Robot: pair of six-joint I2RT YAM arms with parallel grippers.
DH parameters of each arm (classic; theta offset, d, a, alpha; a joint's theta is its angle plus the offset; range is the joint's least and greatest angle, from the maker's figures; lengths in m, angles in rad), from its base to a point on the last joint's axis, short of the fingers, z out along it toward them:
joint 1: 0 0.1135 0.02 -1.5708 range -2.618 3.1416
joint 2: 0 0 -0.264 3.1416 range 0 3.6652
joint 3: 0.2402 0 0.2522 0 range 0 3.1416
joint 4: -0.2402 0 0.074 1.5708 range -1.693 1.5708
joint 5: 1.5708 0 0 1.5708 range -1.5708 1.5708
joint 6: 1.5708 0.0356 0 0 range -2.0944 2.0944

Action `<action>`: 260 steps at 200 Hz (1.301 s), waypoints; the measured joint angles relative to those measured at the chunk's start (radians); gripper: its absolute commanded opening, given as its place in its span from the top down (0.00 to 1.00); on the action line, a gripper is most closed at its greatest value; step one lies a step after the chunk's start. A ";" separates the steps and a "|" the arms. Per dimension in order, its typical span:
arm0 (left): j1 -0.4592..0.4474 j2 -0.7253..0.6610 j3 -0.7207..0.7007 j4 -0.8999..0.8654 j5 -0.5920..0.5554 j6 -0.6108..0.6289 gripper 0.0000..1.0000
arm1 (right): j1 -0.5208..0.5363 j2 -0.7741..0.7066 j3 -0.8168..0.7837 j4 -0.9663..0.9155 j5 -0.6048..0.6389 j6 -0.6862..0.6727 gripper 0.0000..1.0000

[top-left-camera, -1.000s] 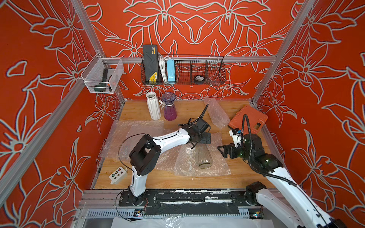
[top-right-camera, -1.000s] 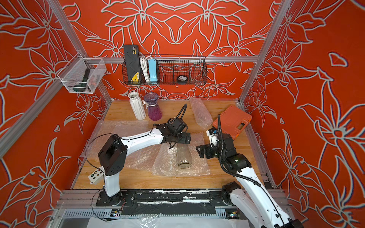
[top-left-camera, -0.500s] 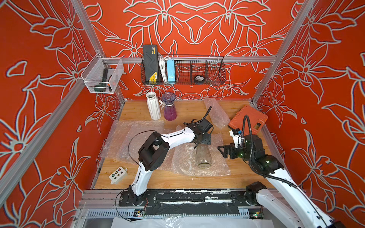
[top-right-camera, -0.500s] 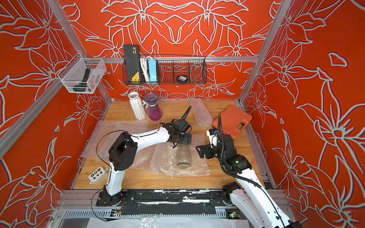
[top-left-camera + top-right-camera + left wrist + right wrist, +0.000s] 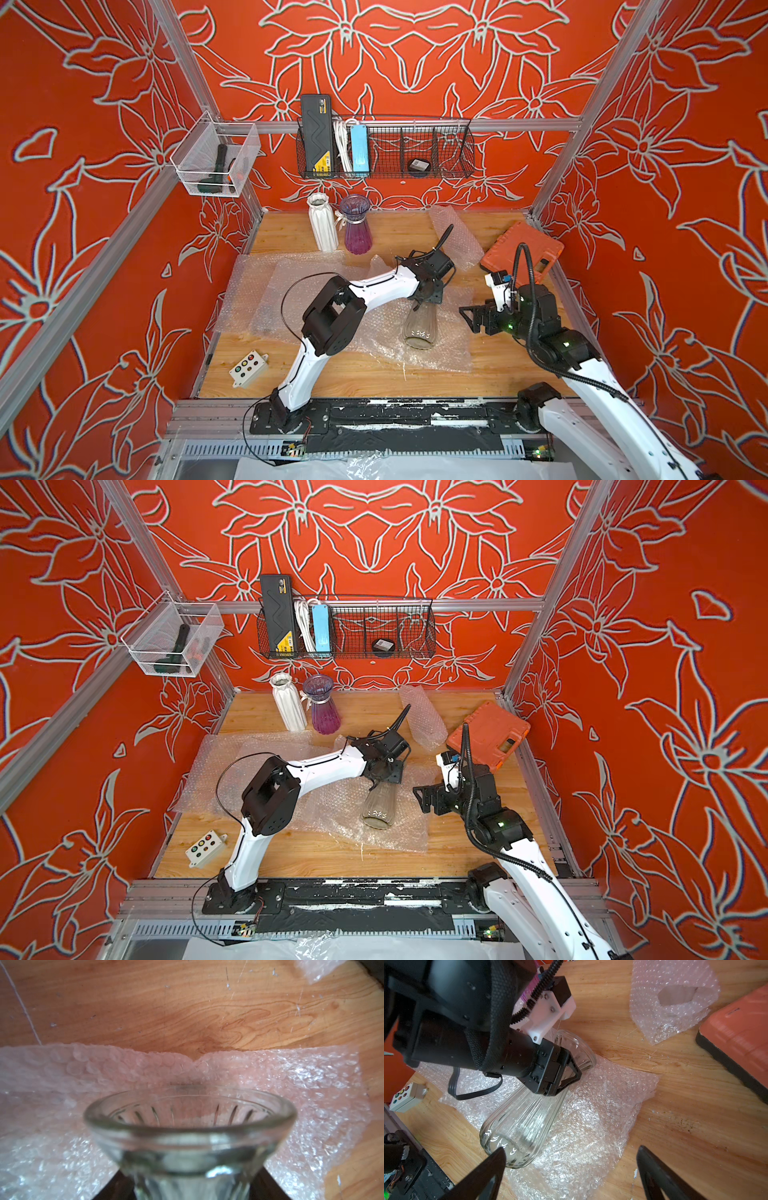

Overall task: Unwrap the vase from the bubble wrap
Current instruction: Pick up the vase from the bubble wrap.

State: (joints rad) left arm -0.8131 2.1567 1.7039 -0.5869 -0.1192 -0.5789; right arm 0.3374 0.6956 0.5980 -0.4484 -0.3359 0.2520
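— How far along?
— Barely begun, I'd judge. The bubble wrap lies spread open mid-frame in both top views, with the vase bare on its side on top.
— Grippers?
— The left gripper straddles the vase's neck; whether it pinches, I cannot tell. The right gripper, just right of the vase, gapes empty.

1. A clear ribbed vase shows its flared mouth to the left gripper, whose dark fingers flank the neck.
2. Bubble wrap spreads beneath the vase and ahead.
3. Beyond lies the bare wooden table, with another wrap scrap farthest out.
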 measured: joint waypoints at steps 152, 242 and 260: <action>-0.065 -0.156 -0.003 -0.084 0.006 0.010 1.00 | -0.014 0.003 -0.005 0.008 -0.007 -0.004 0.02; -0.082 -0.414 -0.255 0.022 -0.022 0.025 1.00 | -0.026 0.018 -0.005 0.008 -0.007 -0.004 0.02; -0.101 -0.467 -0.309 0.052 -0.035 0.043 1.00 | -0.026 0.024 -0.005 0.008 -0.007 -0.004 0.02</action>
State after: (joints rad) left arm -0.9138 1.6901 1.3945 -0.5346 -0.1539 -0.5358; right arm 0.3119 0.7200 0.5930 -0.4404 -0.3428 0.2481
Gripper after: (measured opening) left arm 0.598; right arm 0.983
